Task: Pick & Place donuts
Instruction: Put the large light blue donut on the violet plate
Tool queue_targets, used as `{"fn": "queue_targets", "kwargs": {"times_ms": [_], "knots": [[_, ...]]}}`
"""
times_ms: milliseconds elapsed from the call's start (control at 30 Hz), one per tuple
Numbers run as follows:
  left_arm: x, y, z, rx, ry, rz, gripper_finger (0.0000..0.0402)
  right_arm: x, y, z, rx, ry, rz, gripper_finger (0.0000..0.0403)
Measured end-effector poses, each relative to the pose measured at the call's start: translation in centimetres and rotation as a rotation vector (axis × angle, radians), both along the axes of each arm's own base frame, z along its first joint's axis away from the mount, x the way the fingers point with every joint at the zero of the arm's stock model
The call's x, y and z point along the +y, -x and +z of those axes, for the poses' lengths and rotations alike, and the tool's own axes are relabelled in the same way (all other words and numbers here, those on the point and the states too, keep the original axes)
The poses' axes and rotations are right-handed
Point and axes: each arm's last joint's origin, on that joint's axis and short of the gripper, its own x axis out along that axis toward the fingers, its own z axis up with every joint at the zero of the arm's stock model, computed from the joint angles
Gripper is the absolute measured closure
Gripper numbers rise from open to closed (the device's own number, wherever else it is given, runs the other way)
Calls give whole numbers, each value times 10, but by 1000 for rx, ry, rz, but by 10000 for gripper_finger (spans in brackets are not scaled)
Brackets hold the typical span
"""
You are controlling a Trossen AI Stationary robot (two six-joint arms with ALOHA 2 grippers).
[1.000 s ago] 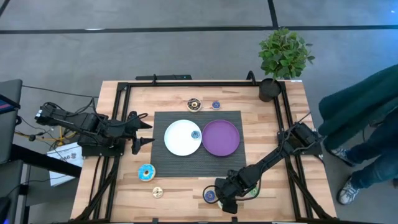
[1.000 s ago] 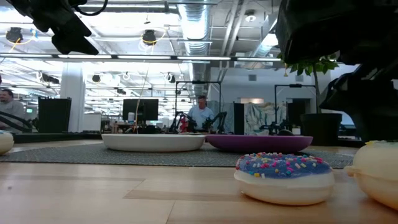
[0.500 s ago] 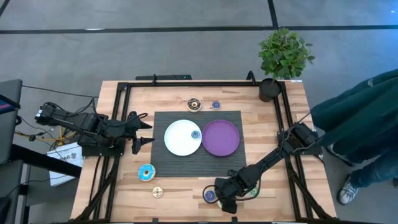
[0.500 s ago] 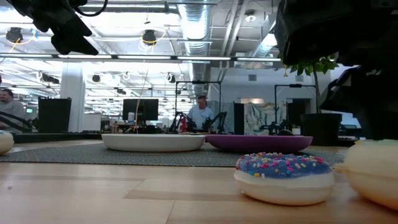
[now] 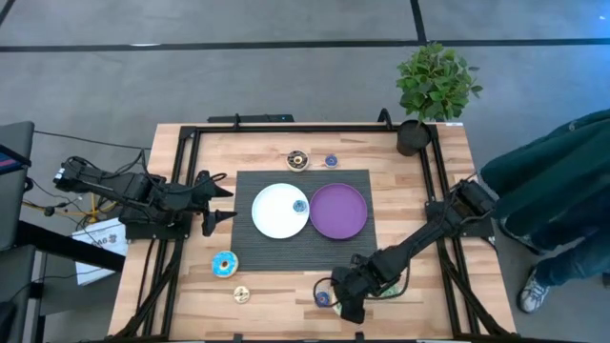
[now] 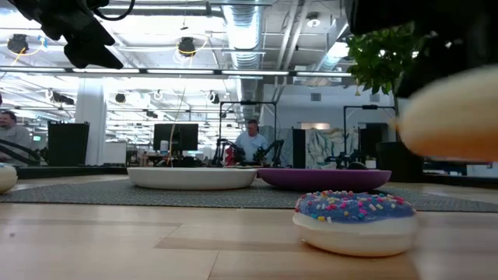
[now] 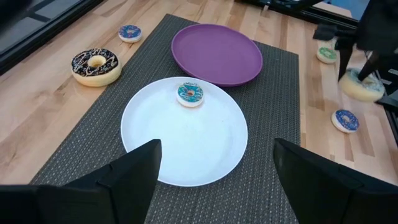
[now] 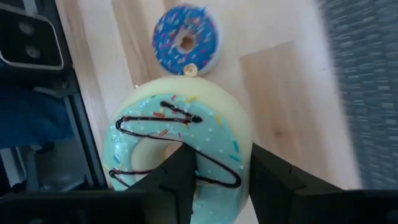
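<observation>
White plate (image 5: pixel 276 211) carries one small teal donut (image 5: pixel 300 206), purple plate (image 5: pixel 338 211) bare; right gripper (image 5: pixel 348 303) clamps a mint-iced donut (image 8: pixel 180 163) just off the table's near edge, left gripper (image 5: pixel 217 198) spread, idle.

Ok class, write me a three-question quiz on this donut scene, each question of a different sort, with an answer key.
1. True or false: the purple plate has a donut on it.
2. Multiple choice: what does the right gripper hold? A) the green-iced donut B) the blue sprinkled donut C) nothing
3. Fill in: the small blue-iced donut lies on the ___ plate.

Key
1. False; it is bare.
2. A; in the low view the donut is clear of the table.
3. White; it sits near the white plate edge that faces the purple plate.

The left gripper waits, open, at the table's left side.
</observation>
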Motion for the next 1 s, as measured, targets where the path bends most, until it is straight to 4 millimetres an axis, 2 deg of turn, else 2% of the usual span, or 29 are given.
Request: {"fn": "queue_targets", "kwargs": {"times_ms": [100,233,367,500,600,767,1000], "knots": [[0,0,0,0,-1,0,101,-15,-1,16,3,-17,-75,285],[0,0,0,0,-2,-1,101,-47,-8,41,-32,-63,-216,285],[0,0,0,0,-2,-1,101,-88,-17,63,-93,-104,-351,285],[0,0,0,0,-2,-1,101,-134,-23,75,-110,-117,-509,285],[0,0,0,0,-2,-1,101,-169,-24,76,-88,-80,-572,285],[0,0,0,0,-2,-1,101,-221,-17,69,43,-75,-625,285],[0,0,0,-6,-6,8,101,-274,-17,40,162,-39,-655,285]]}}
